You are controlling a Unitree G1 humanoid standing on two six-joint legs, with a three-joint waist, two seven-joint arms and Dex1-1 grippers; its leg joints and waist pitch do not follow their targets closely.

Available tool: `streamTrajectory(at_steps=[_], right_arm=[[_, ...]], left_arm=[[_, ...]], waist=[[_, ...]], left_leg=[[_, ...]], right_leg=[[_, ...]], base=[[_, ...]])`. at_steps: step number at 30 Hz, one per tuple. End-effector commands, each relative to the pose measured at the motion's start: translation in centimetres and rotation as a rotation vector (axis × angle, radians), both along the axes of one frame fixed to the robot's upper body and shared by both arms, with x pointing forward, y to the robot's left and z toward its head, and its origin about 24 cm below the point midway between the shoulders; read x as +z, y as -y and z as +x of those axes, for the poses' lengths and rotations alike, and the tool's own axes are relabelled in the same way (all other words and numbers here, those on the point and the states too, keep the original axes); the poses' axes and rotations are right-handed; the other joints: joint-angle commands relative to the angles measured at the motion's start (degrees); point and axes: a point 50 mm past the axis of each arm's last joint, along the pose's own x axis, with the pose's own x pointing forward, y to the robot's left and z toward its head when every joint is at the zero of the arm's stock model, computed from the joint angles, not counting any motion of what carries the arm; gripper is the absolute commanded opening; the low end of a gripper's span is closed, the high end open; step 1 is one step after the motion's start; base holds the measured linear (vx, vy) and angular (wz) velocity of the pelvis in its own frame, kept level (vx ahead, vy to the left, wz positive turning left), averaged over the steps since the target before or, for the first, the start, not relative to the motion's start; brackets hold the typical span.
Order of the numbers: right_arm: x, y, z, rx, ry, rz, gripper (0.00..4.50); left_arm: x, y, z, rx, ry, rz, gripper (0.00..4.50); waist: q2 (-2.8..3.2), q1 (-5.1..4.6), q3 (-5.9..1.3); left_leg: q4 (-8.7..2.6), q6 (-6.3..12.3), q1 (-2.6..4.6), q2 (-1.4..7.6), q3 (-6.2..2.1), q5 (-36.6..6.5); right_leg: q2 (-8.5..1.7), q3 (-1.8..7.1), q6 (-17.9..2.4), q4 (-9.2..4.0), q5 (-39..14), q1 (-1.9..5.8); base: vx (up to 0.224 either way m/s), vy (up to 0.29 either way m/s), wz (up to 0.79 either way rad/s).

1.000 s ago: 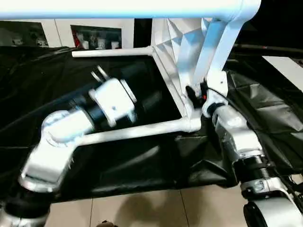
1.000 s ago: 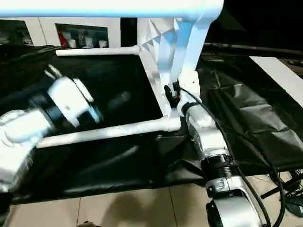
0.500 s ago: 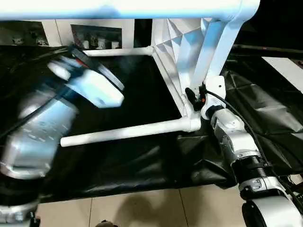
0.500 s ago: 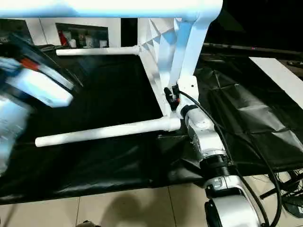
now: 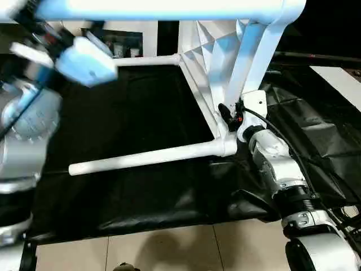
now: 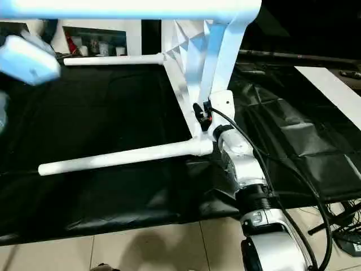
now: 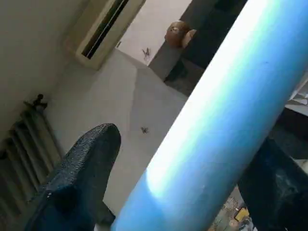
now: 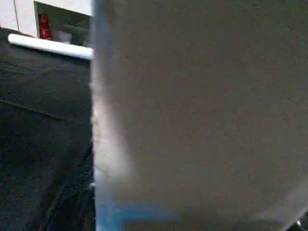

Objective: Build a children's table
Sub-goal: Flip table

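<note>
I see the children's table (image 5: 214, 68) tipped on its side on the black-draped surface (image 5: 141, 169), its ribbed underside facing my left. One leg (image 5: 146, 157) sticks out level toward my left from the lower near corner socket, just above the black cloth. A second leg (image 5: 149, 59) runs the same way farther back. A third leg (image 5: 163, 10) crosses the top of my head view, high up, and joins the top corner.

My right tool (image 5: 228, 116) sits at the lower near corner of the tabletop, its black fingers closed on the white edge just above the socket. In the right wrist view the white plastic is pressed right up against the camera.

My left tool (image 7: 178, 159) is up at the high leg. In the left wrist view its two black fingers (image 7: 82, 168) stand wide apart, one on each side of that leg; I cannot tell whether either one touches it.

Behind the surface stands a white cabinet (image 5: 121, 42) with glass doors. Pale floor tiles (image 5: 169, 248) show in front.
</note>
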Motion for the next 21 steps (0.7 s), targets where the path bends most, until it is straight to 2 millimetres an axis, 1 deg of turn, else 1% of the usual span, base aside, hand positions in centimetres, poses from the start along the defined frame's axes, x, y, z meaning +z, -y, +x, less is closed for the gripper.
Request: streamTrajectory(at_steps=[1, 2, 3, 4, 5, 7, 8, 9, 11, 13, 15, 16, 17, 18, 19, 20, 21], right_arm=[[1.1, 0.1, 0.1, 0.005, 0.048, -0.013, 2.01], [1.3, 0.2, 0.2, 0.004, 0.058, -0.016, 2.01], [1.5, 0.3, 0.3, 0.003, 0.061, -0.018, 2.01], [1.5, 0.4, 0.3, 0.003, 0.063, -0.018, 2.01], [1.8, 0.5, 0.4, 0.003, 0.071, -0.023, 2.01], [1.9, 0.6, 0.4, 0.005, 0.077, -0.029, 2.01], [2.4, 0.8, 0.5, 0.013, 0.093, -0.047, 2.01], [2.7, 0.9, 0.6, 0.017, 0.101, -0.055, 2.01], [3.3, 1.0, 0.7, 0.026, 0.123, -0.074, 2.01], [4.1, 1.1, 0.8, 0.033, 0.148, -0.095, 2.01], [4.6, 1.2, 0.9, 0.037, 0.164, -0.105, 2.01], [5.6, 1.5, 1.0, 0.041, 0.192, -0.125, 2.01], [5.6, 1.5, 1.0, 0.041, 0.194, -0.126, 2.01], [6.2, 1.7, 1.1, 0.044, 0.209, -0.138, 2.01], [6.4, 1.7, 1.2, 0.045, 0.214, -0.143, 2.01], [7.6, 2.2, 1.4, 0.051, 0.245, -0.185, 2.01], [8.3, 2.4, 1.5, 0.055, 0.261, -0.208, 2.01]], left_arm=[[0.4, 0.4, -0.3, -0.036, 0.022, -0.023, 3.58], [0.1, 0.9, -0.5, -0.073, 0.021, -0.026, 3.55], [0.0, 1.2, -0.6, -0.092, 0.026, -0.027, 3.55], [-0.1, 1.3, -0.6, -0.095, 0.025, -0.028, 3.55], [-0.4, 1.7, -0.7, -0.110, 0.026, -0.031, 3.32], [-0.6, 1.9, -0.8, -0.119, 0.025, -0.033, 3.27], [-1.0, 2.3, -0.8, -0.130, 0.018, -0.036, 3.24], [-1.2, 2.4, -0.8, -0.137, 0.016, -0.039, 3.24], [-1.4, 2.4, -0.7, -0.132, -0.005, -0.043, 3.14], [-1.6, 2.2, -0.5, -0.124, -0.035, -0.052, 3.12], [-1.8, 2.1, -0.3, -0.119, -0.056, -0.060, 3.06], [-1.9, 1.9, -0.2, -0.112, -0.076, -0.073, 3.03], [-1.9, 1.9, -0.2, -0.112, -0.078, -0.074, 3.02], [-2.0, 1.8, -0.1, -0.109, -0.086, -0.083, 3.01], [-2.0, 1.8, 0.0, -0.107, -0.089, -0.087, 2.98], [-2.1, 1.6, 0.2, -0.107, -0.109, -0.127, 2.94], [-2.2, 1.6, 0.3, -0.107, -0.120, -0.149, 2.91]], waist=[[1.61, 0.42, -3.70], [1.71, 0.41, -3.67], [1.63, 0.36, -3.66], [1.68, 0.46, -3.73], [1.78, 0.53, -3.76], [1.64, 0.54, -3.74], [1.50, 0.57, -3.75], [1.50, 0.68, -3.73], [1.48, 0.83, -3.72], [1.31, 0.97, -3.67], [1.33, 1.20, -3.67], [1.33, 1.38, -3.64], [1.29, 1.55, -3.73], [1.52, 1.59, -3.74], [1.43, 1.61, -3.76], [1.55, 1.72, -3.76], [1.61, 1.80, -3.87]], left_leg=[[-3.83, -2.36, 1.50, 2.64, -1.45, -7.55], [-3.85, -2.37, 1.52, 2.65, -1.45, -7.79], [-3.80, -2.29, 1.47, 2.64, -1.40, -8.12], [-3.81, -2.18, 1.52, 2.72, -1.42, -7.75], [-3.76, -2.02, 1.52, 2.72, -1.41, -7.18], [-3.68, -1.60, 1.42, 2.66, -1.37, -6.71], [-3.65, -1.43, 1.43, 2.66, -1.33, -6.60], [-3.63, -1.18, 1.41, 2.69, -1.35, -6.36], [-3.56, -0.72, 1.39, 2.67, -1.28, -5.82], [-3.51, -0.35, 1.40, 2.63, -1.18, -5.84], [-3.45, -0.02, 1.38, 2.67, -1.14, -5.25], [-3.42, 0.25, 1.35, 2.65, -1.11, -4.74], [-3.27, 0.64, 1.34, 2.61, -1.05, -3.67], [-3.20, 0.86, 1.25, 2.54, -1.04, -3.01], [-3.14, 1.17, 1.23, 2.52, -0.98, -2.51], [-2.96, 2.08, 1.05, 2.41, -0.91, -0.87], [-2.86, 2.31, 1.12, 2.41, -0.86, -0.36]], right_leg=[[-3.19, 2.16, -12.02, -3.14, 4.23, 2.18], [-3.18, 2.16, -12.02, -3.18, 4.03, 2.15], [-3.22, 2.20, -11.93, -3.21, 3.59, 2.20], [-3.27, 2.20, -12.03, -3.21, 3.85, 2.20], [-3.21, 2.18, -12.16, -3.15, 4.66, 2.21], [-3.18, 2.19, -12.12, -3.11, 5.16, 2.26], [-3.21, 2.21, -12.09, -3.14, 5.13, 2.27], [-3.27, 2.21, -12.18, -3.11, 5.18, 2.33], [-3.24, 2.23, -12.30, -3.11, 5.47, 2.30], [-3.22, 2.27, -12.29, -3.17, 4.79, 2.24], [-3.28, 2.30, -12.46, -3.11, 4.71, 2.26], [-3.30, 2.31, -12.58, -3.08, 4.87, 2.29], [-3.25, 2.31, -12.81, -2.93, 5.58, 2.35], [-3.23, 2.34, -12.91, -2.83, 6.20, 2.35], [-3.18, 2.33, -13.02, -2.82, 6.74, 2.36], [-3.13, 2.32, -13.47, -2.65, 8.40, 2.42], [-3.13, 2.31, -13.71, -2.56, 9.06, 2.45]], base=[[0.000, 0.000, 0.00], [0.000, 0.000, 0.00], [0.000, 0.000, 0.00], [0.000, 0.000, 0.00], [0.000, 0.000, 0.00], [0.000, 0.000, 0.00], [0.000, 0.000, 0.00], [0.000, 0.000, 0.00], [0.000, 0.000, 0.00], [0.000, 0.000, 0.00], [0.000, 0.000, 0.00], [0.000, 0.000, 0.00], [0.000, 0.000, 0.00], [0.000, 0.000, 0.00], [0.000, 0.000, 0.00], [0.000, 0.000, 0.00], [0.000, 0.000, 0.00]])
